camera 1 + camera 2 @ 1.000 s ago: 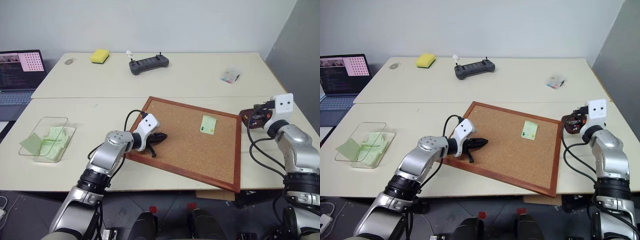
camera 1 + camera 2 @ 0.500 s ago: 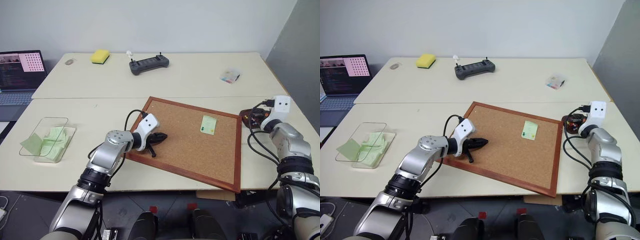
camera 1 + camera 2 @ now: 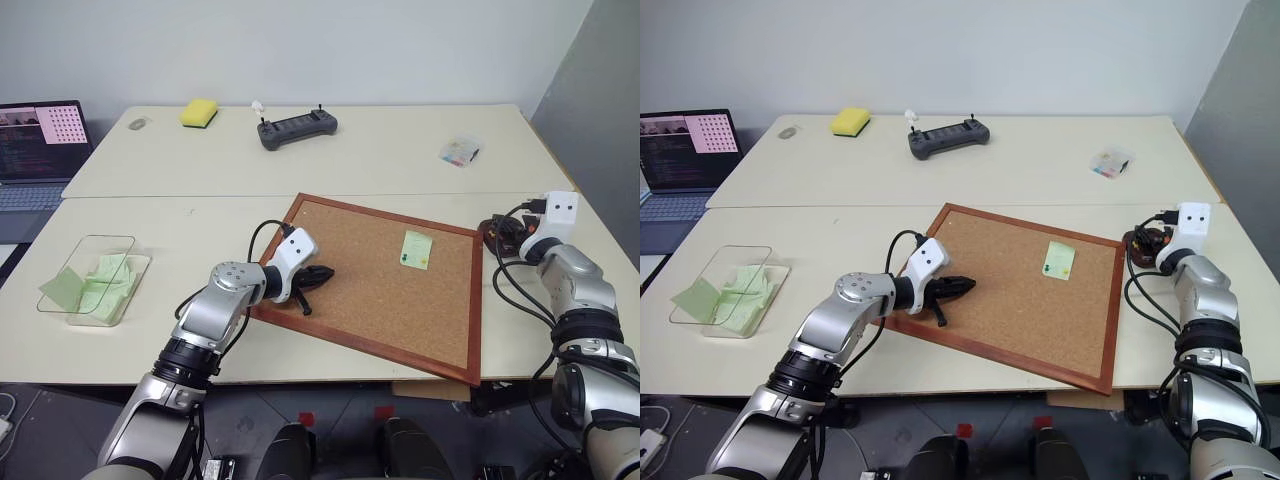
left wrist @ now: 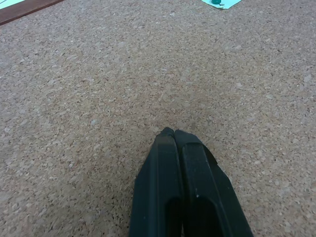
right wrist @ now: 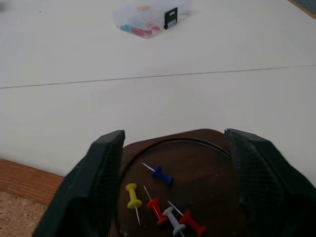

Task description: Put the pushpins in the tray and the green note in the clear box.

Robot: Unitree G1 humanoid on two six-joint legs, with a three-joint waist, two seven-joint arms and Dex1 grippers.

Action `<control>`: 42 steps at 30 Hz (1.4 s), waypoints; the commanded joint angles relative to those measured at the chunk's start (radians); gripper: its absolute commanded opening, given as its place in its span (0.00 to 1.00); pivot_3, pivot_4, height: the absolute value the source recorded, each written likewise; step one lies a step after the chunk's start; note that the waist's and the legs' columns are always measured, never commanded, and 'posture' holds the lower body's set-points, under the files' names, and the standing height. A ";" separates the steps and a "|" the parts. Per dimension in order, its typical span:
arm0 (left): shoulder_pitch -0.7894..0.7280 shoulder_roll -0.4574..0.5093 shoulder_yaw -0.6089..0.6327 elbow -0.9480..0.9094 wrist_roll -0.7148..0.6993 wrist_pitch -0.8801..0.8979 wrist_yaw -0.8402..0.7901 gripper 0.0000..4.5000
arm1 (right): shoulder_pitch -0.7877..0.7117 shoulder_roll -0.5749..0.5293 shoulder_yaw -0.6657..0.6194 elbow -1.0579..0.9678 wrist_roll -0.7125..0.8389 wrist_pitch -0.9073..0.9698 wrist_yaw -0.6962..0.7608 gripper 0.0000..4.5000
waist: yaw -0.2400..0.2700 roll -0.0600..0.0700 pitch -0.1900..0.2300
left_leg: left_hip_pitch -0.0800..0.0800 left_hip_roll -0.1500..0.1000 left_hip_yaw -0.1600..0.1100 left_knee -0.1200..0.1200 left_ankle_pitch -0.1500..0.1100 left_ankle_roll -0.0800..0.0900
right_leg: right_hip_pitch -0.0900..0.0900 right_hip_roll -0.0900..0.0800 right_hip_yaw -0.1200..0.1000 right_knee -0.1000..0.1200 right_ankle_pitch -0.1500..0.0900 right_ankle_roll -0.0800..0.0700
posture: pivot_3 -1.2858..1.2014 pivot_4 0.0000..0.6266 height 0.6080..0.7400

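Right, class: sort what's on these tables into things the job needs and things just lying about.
Belongs to the job:
pushpins
tray
green note
clear box
cork board
right gripper, open over the tray

Just lying about:
yellow sponge
grey controller
laptop
small clear packet

Pushpins (image 5: 163, 207) lie in the tray (image 5: 217, 168) — right of the corkboard (image 3: 380, 290) bearing the green note (image 3: 416, 249).
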 commanded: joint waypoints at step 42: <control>0.016 0.007 -0.026 0.011 0.024 0.032 -0.005 0.00 | 0.206 0.044 0.276 -0.280 0.045 -0.169 0.536 0.39 | 0.001 0.000 0.000 | 0.001 0.000 -0.004 0.000 0.000 0.000 | 0.002 0.000 -0.003 -0.001 0.000 0.000 | 0.52 0.24 1.00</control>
